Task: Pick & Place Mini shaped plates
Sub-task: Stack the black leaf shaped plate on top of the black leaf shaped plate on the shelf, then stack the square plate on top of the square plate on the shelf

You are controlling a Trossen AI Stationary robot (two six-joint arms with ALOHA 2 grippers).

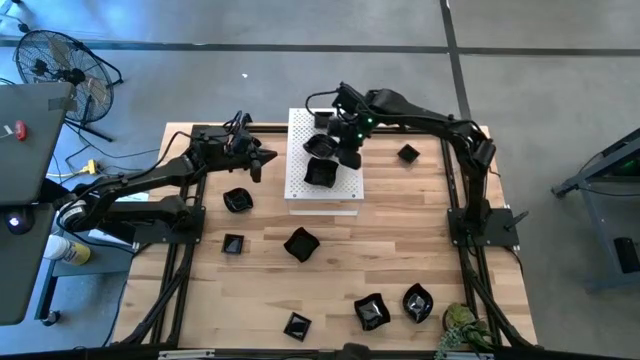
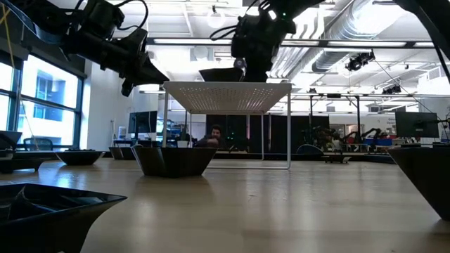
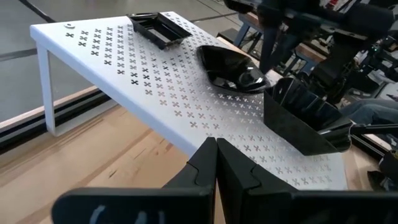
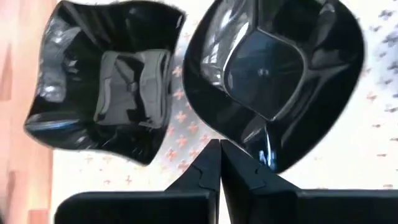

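Note:
A raised white perforated board [image 1: 300, 130] stands at the table's far middle. Three mini shaped plates sit on it: a rectangular one [image 3: 158, 28], a rounded one [image 4: 273, 68] and a wavy-edged one [image 4: 102, 81]. My right gripper [image 4: 219, 149] is shut over the board, pointing steeply down, its tips above the white strip between the rounded and the wavy plate. My left gripper [image 1: 258, 162] is shut and holds nothing. It hangs above the table just left of the board, pointing at the board's edge [image 3: 186, 140]. My right gripper comes from above with shut fingers beside the rounded plate's rim [image 4: 264, 158]. One finger [image 4: 245, 174] overlaps that rim in the wrist view. Whether it touches the plate I cannot tell. The plate rests flat on the board.
Several more black plates lie on the wooden table: two at the left [image 1: 237, 200] [image 1: 233, 243], one in the middle [image 1: 301, 244], one at the far right [image 1: 407, 153], three near the front edge [image 1: 296, 325] [image 1: 372, 312] [image 1: 417, 302]. A green object [image 1: 462, 325] sits at the front right corner.

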